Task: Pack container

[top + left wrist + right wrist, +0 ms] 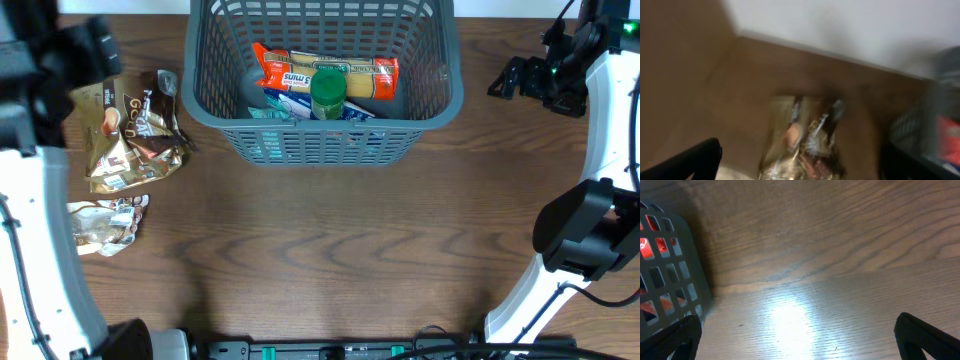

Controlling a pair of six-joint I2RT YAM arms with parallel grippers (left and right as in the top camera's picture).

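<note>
The container [325,140], a dark grey lattice basket, stands at the back centre and holds an orange pasta packet [325,70], a green-capped bottle [328,92] and a teal packet [275,112]. A gold coffee bag [135,130] lies on the table to its left. My left gripper [95,45] is open above that bag's far end. The blurred left wrist view shows the bag [802,145] between the spread fingers [800,157]. My right gripper [512,78] is open and empty to the right of the basket, with bare table between its fingers [797,335].
A second crumpled gold and white packet [105,220] lies near the left front. The basket's wall shows at the left of the right wrist view [670,275] and at the right of the left wrist view [935,130]. The wooden table [330,260] spreads in front.
</note>
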